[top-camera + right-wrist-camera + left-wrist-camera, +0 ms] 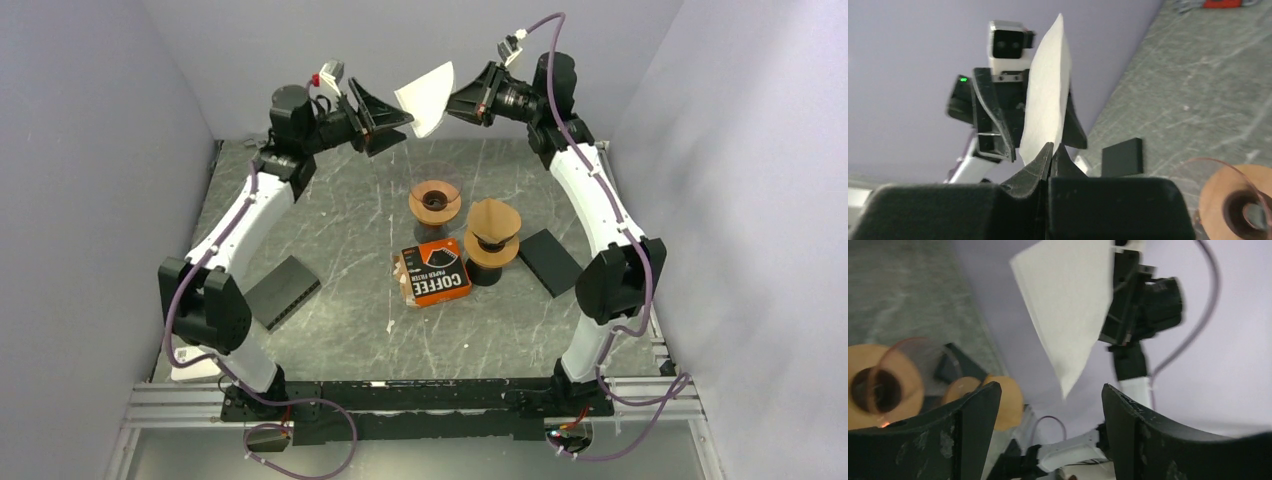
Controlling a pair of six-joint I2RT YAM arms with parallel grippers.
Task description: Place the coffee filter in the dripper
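Observation:
High above the table's back, my right gripper (455, 100) is shut on the edge of a white paper coffee filter (428, 95). The filter (1048, 95) rises from the pinched right gripper (1050, 147) in the right wrist view. My left gripper (398, 128) is open just left of the filter, its fingers either side of the filter's lower tip without touching it. The left wrist view shows the filter (1068, 310) hanging above the open left gripper (1049, 390). An amber see-through dripper (435, 200) stands on the table below.
A second brown cone (493, 232) on a dark stand sits right of the dripper. An orange and black coffee filter box (435, 272) lies in front of both. Black blocks lie at the left (283, 292) and right (550, 262). Grey walls close in on three sides.

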